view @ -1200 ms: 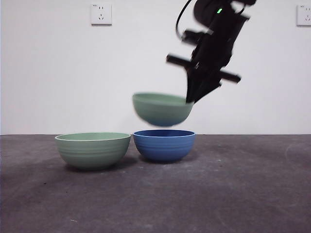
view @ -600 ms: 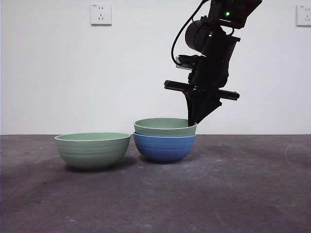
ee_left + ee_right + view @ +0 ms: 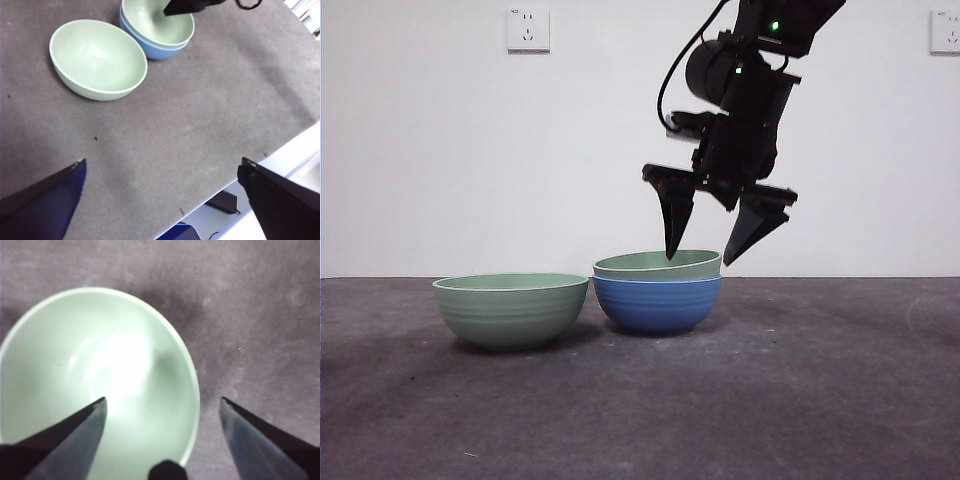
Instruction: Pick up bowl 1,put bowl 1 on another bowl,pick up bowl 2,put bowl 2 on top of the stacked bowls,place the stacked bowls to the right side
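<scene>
Bowl 1 (image 3: 657,264), pale green, sits nested in another bowl (image 3: 657,303), the blue ribbed one, at the table's middle. My right gripper (image 3: 700,258) hangs open just above the nested bowl's right rim, one jaw over the inside and one outside, holding nothing. The right wrist view shows bowl 1 (image 3: 75,365) from above, its rim running between the spread jaws of the right gripper (image 3: 163,399). Bowl 2 (image 3: 510,308), also pale green, stands alone close beside the blue bowl, on its left. My left gripper (image 3: 163,161) waits open high over the table, looking down on bowl 2 (image 3: 97,57).
Dark grey table with a white wall behind, carrying two sockets (image 3: 528,29). In the left wrist view the table's edge (image 3: 280,150) runs close by, with clutter below it. Bare table surface (image 3: 840,340) lies right of the stack.
The right gripper lowered the green bowl into the blue bowl, then opened and let it go. The other green bowl has not moved.
</scene>
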Tool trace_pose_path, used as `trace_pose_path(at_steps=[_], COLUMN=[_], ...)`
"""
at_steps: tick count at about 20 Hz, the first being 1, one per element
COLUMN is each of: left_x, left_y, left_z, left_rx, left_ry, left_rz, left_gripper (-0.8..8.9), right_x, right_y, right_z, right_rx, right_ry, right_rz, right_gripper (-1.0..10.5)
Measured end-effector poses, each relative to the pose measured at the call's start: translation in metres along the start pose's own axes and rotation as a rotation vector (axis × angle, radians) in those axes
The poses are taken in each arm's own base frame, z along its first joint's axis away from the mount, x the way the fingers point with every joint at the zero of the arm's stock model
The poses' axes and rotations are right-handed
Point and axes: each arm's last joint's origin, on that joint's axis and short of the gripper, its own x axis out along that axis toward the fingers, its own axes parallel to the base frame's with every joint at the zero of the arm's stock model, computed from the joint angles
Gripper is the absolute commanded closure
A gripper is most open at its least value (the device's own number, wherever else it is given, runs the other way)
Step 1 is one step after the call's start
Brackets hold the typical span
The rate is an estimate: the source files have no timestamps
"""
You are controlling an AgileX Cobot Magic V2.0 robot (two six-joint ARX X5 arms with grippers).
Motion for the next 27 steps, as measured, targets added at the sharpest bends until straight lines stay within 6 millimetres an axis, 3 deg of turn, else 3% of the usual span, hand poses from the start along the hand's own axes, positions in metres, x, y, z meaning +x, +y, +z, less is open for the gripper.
trace_pose_path(at_steps=[2, 6, 14, 20, 25, 27], left_x=[0.007, 0.028, 0.106, 0.167, 0.207, 0.209], left_y=[0.005, 0.020, 0.052, 0.069, 0.082, 0.081], left_z=[0.006, 0.025, 0.066, 0.111, 0.104, 0.103], left_rx=[-0.001, -0.042, -0.118, -0.100, -0.112, -0.105], left_ry=[0.000, -0.013, 0.108, 0.194, 0.320, 0.324], left_rz=[0.000, 0.012, 0.223, 0.324, 0.365, 0.383], left_gripper=[1.55, 1.55, 1.56, 1.58, 1.72, 2.99], right_x=[-0.030, -0.122, -0.256, -0.299, -0.331, -0.339], right_y=[0.002, 0.001, 0.004, 0.012, 0.019, 0.018], right_z=[0.003, -0.001, -0.048, -0.089, -0.115, -0.121], right_rx=[-0.002, -0.016, -0.049, -0.079, -0.096, -0.087], right_ry=[-0.042, -0.139, -0.303, -0.248, -0.311, -0.337], right_rz=[0.002, 0.001, 0.006, 0.031, 0.066, 0.070], right_gripper=[5.6, 5.6, 5.6, 5.6, 5.6, 5.6])
